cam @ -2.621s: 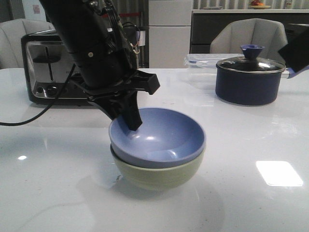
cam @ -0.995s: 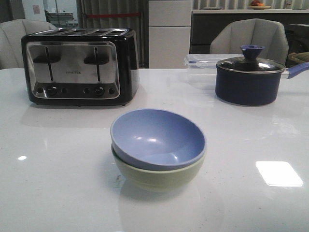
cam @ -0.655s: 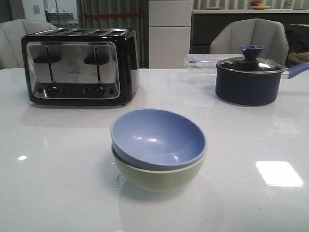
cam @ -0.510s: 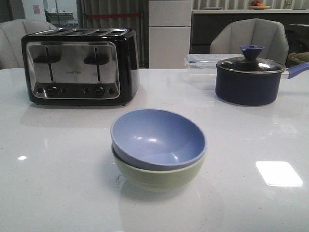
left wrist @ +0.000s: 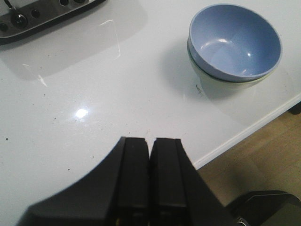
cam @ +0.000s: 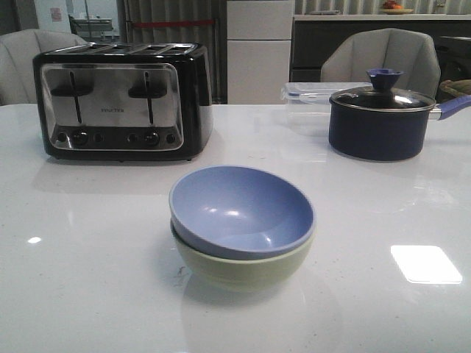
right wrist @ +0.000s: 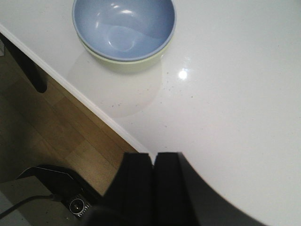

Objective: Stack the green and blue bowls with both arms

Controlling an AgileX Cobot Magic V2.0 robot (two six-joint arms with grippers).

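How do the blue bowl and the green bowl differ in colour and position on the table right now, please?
The blue bowl is periwinkle; the green bowl is pale sage. The blue bowl sits nested on top, slightly tilted, while the green bowl rests on the white table beneath it. The blue bowl's inside is fully visible; only the green bowl's outer wall shows. Both are round, plain and glossy.

The blue bowl [cam: 241, 209] sits inside the green bowl [cam: 243, 268], and both stand near the front edge of the surface [cam: 88, 279], about in the middle. Behind them to the left stands the toaster [cam: 121, 99]. Behind to the right stands the lidded pot [cam: 381, 118], with a container [cam: 307, 93] just behind it.
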